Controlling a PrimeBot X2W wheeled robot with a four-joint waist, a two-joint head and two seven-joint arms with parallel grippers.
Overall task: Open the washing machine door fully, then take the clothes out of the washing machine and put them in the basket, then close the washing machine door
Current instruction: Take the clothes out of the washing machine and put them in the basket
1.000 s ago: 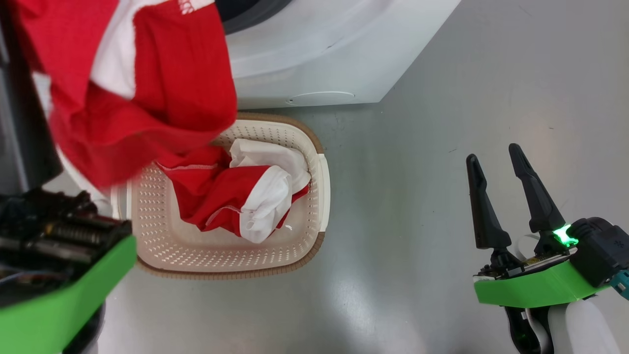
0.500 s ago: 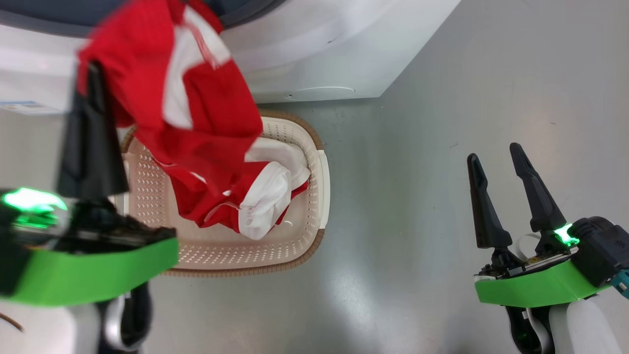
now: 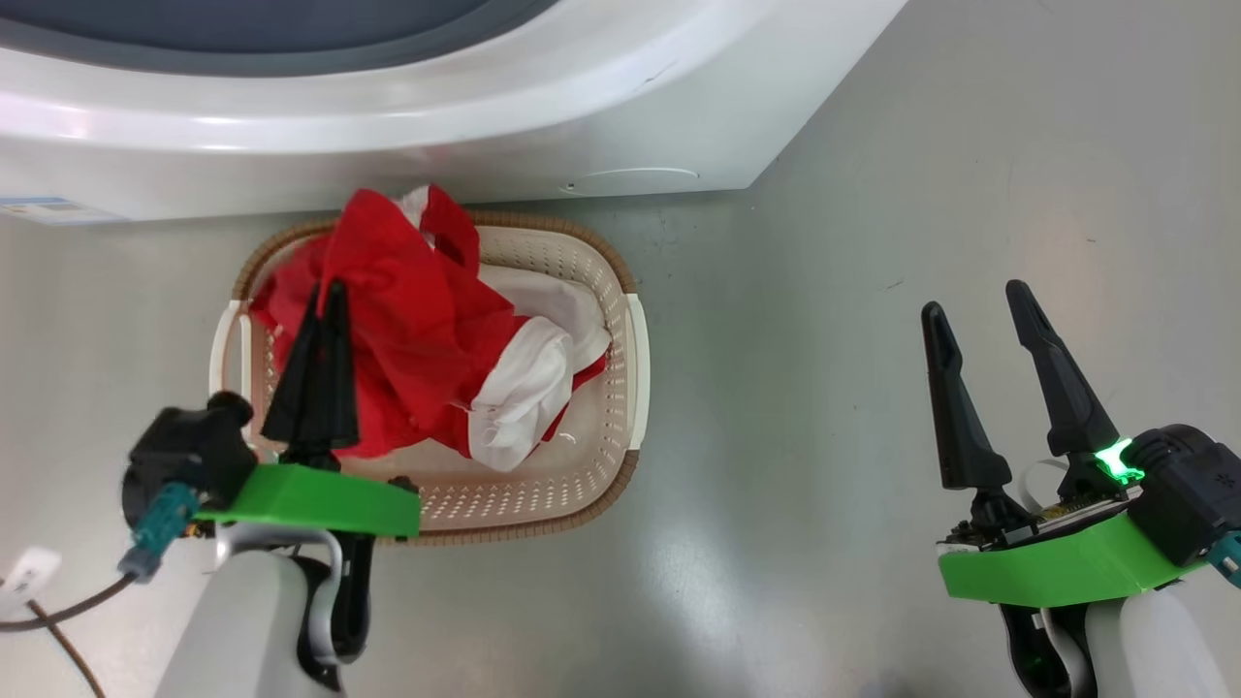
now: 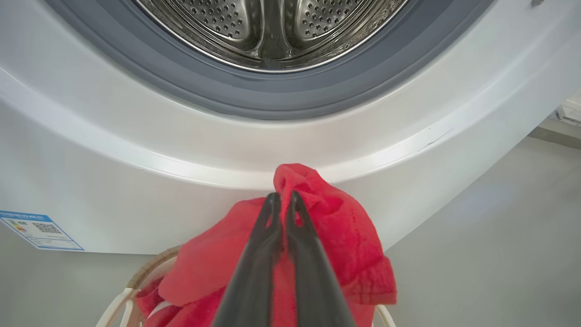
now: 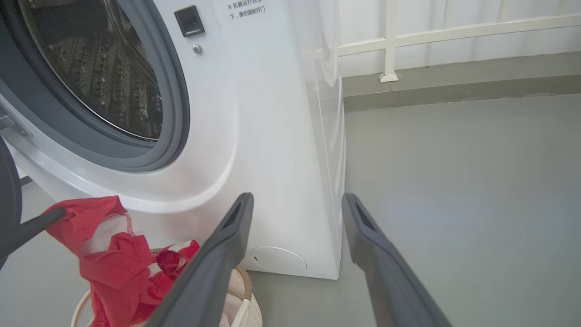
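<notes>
Holding red garment (image 3: 407, 320) in my left gripper (image 3: 327, 291), jaws clamped on fabric, low over basket (image 3: 635, 368) before washing machine (image 3: 582, 116). My right gripper (image 3: 974, 302) idle, jaws apart. Risk: upper fold overhangs rear rim; release here may spill cloth onto floor (image 3: 824, 436).

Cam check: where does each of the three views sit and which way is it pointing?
Head view: on the head, looking down at the basket before the washing machine; left gripper shut on the clothes, right gripper open over floor.
Left wrist view: along its shut fingers, toward the drum.
Right wrist view: along its open fingers, at the machine's corner and floor.
Shared: all three show the clothes and washing machine.
</notes>
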